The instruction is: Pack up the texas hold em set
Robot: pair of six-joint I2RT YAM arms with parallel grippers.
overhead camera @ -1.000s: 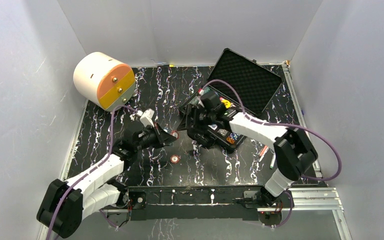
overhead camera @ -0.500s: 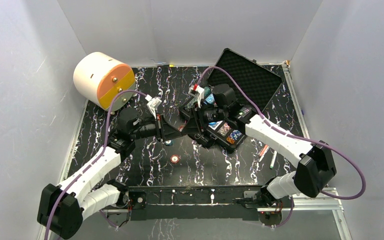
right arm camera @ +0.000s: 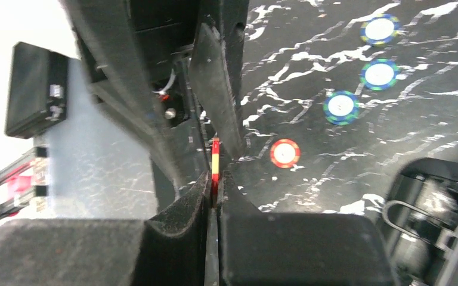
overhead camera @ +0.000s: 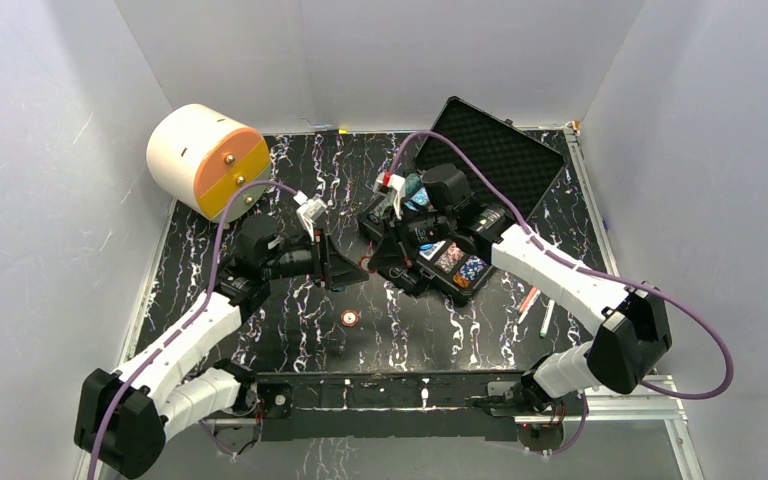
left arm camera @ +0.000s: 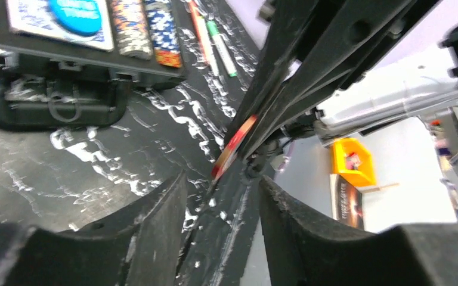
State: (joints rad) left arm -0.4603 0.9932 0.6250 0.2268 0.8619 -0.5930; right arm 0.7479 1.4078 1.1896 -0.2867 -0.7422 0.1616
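One red chip (right arm camera: 215, 156) stood on edge in the closed right gripper (right arm camera: 214, 179), above the table (overhead camera: 290, 180) near the open case (overhead camera: 490, 158). The left gripper (left arm camera: 222, 179) was open, its fingers (left arm camera: 149, 232) just beside the chip. It looked light, stiff and smooth; its flat faces would give the surest hold. On the table lay three blue chips (right arm camera: 379, 74), a loose red chip (right arm camera: 285, 152) and pens (left arm camera: 212, 42).

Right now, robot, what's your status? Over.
Right tool shut on red chip. Left tool open, right beside it. Case open. Blue chips lying loose outside.
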